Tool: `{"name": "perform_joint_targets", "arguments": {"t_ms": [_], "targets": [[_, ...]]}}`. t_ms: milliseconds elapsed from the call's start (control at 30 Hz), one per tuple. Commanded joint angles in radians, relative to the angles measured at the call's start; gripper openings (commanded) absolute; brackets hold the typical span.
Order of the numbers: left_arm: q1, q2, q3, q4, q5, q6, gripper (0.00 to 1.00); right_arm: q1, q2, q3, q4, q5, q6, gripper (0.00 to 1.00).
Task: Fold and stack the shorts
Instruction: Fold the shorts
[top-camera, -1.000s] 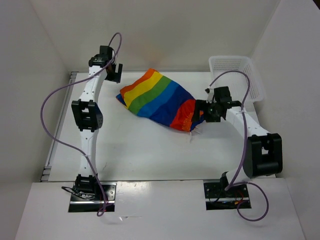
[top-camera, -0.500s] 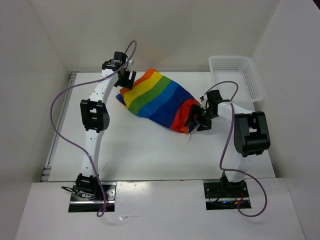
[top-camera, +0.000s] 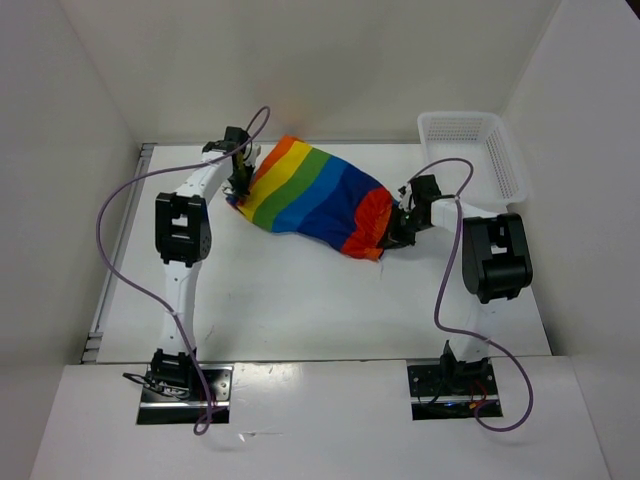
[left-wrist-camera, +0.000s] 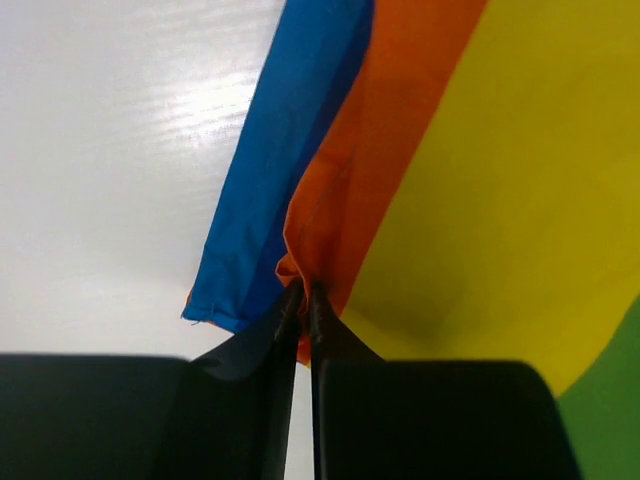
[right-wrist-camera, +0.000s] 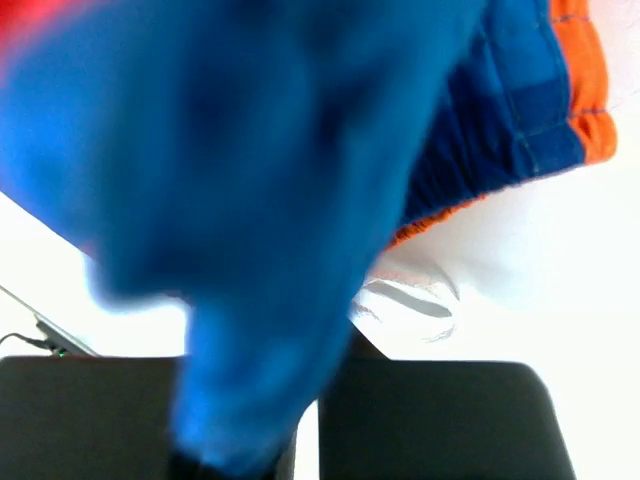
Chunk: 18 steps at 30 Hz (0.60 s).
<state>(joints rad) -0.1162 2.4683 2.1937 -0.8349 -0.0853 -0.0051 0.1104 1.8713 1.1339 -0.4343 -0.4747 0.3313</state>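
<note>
The left gripper (top-camera: 240, 176) sits at the end of the shorts (top-camera: 310, 195) farthest from the white mesh basket (top-camera: 515, 172). In the left wrist view its fingertips (left-wrist-camera: 303, 300) are pressed together on a small pinch of orange cloth at the corner of the shorts (left-wrist-camera: 480, 150), next to a blue edge. The shorts lie on the table (top-camera: 300, 300) to the left of the basket, apart from it, with the stripes running red and orange through yellow, green and blue to the red waistband at the basket end. The right gripper (top-camera: 395, 228) meets that waistband end, just left of the basket. In the right wrist view, blurred blue cloth (right-wrist-camera: 300, 150) hangs over the fingers, so I cannot tell whether they are clamped on it. A white strip (right-wrist-camera: 410, 300) lies below the orange hem, too soft to read.
</note>
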Motion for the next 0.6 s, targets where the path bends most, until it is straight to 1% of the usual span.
{"name": "perform_joint_targets", "arguments": {"t_ms": [0,67,100,133,200,233,267,300,333,367,400,433,500,533,567], "targets": [[0.029,-0.092,-0.176,0.058,-0.014,0.005,0.12,-0.003,-0.027,0.047,0.028,0.057,-0.038,0.01],[0.044,-0.149,-0.267,0.091,-0.024,0.005,0.10,-0.003,-0.056,0.047,0.017,0.058,-0.080,0.00],[0.055,-0.208,-0.361,0.124,-0.034,0.005,0.08,-0.017,-0.067,0.047,0.003,0.058,-0.095,0.00],[0.055,-0.239,-0.406,0.138,-0.034,0.005,0.08,-0.029,-0.078,0.047,-0.010,0.058,-0.128,0.00],[0.064,-0.331,-0.491,0.158,-0.044,0.005,0.07,-0.041,-0.113,0.037,-0.038,0.029,-0.176,0.00],[0.064,-0.362,-0.527,0.158,-0.044,0.005,0.07,-0.051,-0.126,0.023,-0.052,0.012,-0.242,0.00],[0.064,-0.394,-0.604,0.158,-0.044,0.005,0.07,-0.051,-0.136,0.023,-0.070,-0.033,-0.274,0.00],[0.064,-0.460,-0.645,0.158,-0.015,0.005,0.07,-0.063,-0.161,0.014,-0.110,-0.050,-0.299,0.00],[0.064,-0.495,-0.688,0.158,-0.014,0.005,0.07,-0.063,-0.173,0.001,-0.127,-0.064,-0.317,0.00],[0.052,-0.528,-0.777,0.158,-0.001,0.005,0.09,-0.078,-0.184,0.001,-0.145,-0.077,-0.348,0.00],[0.052,-0.589,-0.819,0.158,-0.001,0.005,0.12,-0.087,-0.210,-0.012,-0.159,-0.077,-0.359,0.00],[0.021,-0.615,-0.857,0.158,0.010,0.005,0.13,-0.087,-0.222,-0.040,-0.168,-0.077,-0.359,0.00],[0.010,-0.676,-0.932,0.158,0.031,0.005,0.15,-0.087,-0.244,-0.072,-0.169,-0.077,-0.359,0.01],[0.010,-0.690,-0.945,0.158,0.041,0.005,0.16,-0.087,-0.256,-0.103,-0.159,-0.077,-0.359,0.16],[0.010,-0.712,-0.954,0.158,0.051,0.005,0.16,-0.087,-0.256,-0.114,-0.143,-0.077,-0.330,0.21]]}}
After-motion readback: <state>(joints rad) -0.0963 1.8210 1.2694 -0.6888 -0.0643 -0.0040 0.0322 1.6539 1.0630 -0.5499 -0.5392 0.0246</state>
